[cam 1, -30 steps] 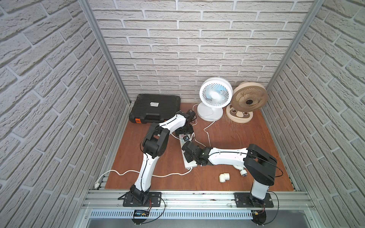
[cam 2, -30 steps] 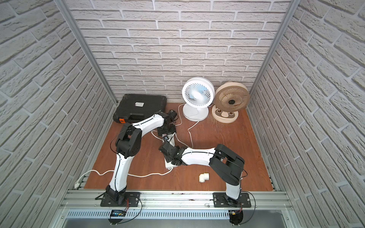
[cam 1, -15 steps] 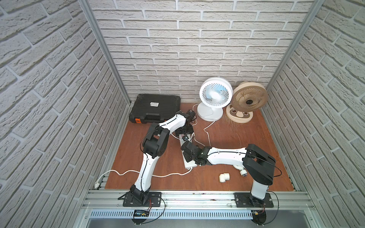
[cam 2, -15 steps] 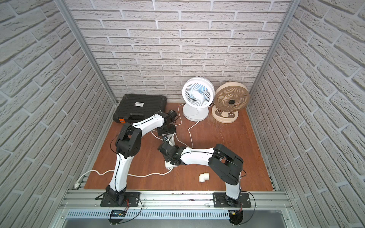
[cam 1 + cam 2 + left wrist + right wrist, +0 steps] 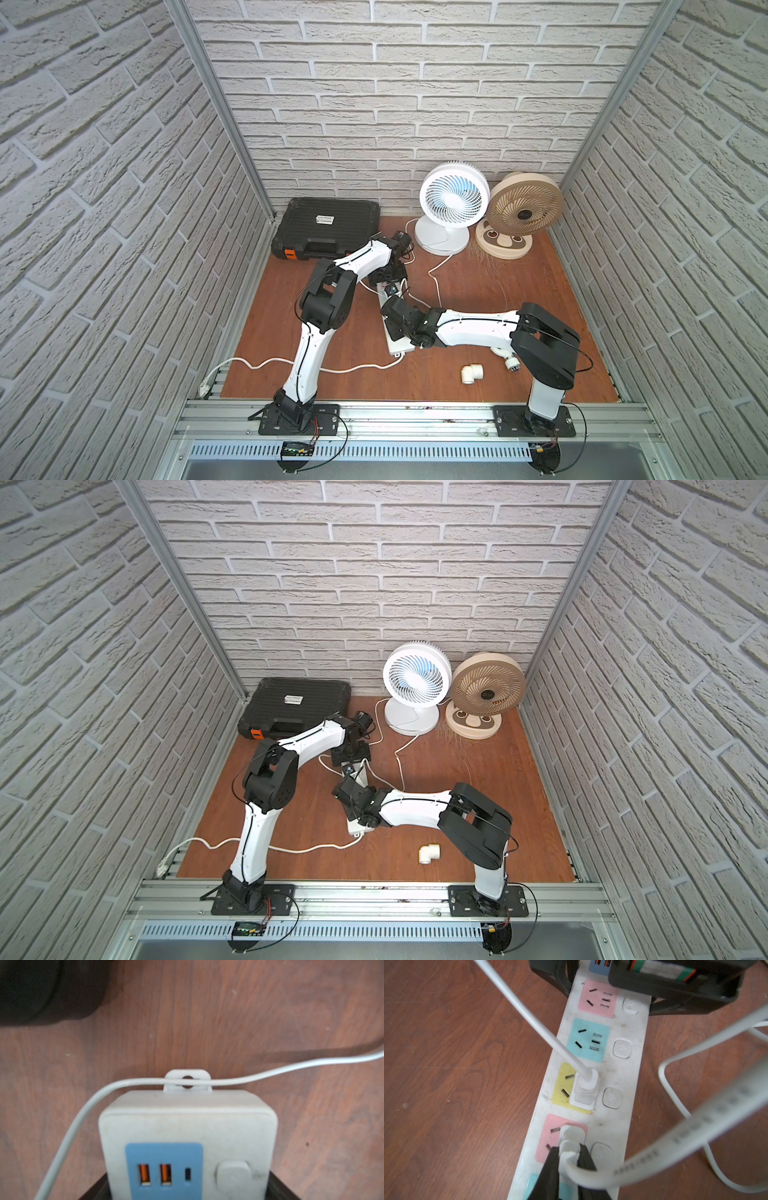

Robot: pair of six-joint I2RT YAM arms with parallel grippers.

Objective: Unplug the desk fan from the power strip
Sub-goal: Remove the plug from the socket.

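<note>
The white power strip (image 5: pixel 398 347) lies on the wooden floor between my two arms. My left gripper (image 5: pixel 188 1188) is shut on the power strip at its far end, black fingers (image 5: pixel 278 1186) against both sides by the blue USB panel. My right gripper (image 5: pixel 568 1149) is shut on a white plug (image 5: pixel 572 1136) with a flat cord, seated in a pink socket. A second white plug (image 5: pixel 586 1088) with a round cord sits in the yellow socket. The white desk fan (image 5: pixel 453 199) stands at the back wall, its cord trailing toward the strip.
A beige fan (image 5: pixel 524 208) stands right of the white one. A black tool case (image 5: pixel 328 226) lies at the back left. A white pipe elbow (image 5: pixel 472 373) lies near the front. The strip's thick cord (image 5: pixel 266 362) runs to the front left edge. Brick walls enclose three sides.
The right gripper's jaws have closed onto the plug in the pink socket. Both arms stay almost where they were.
</note>
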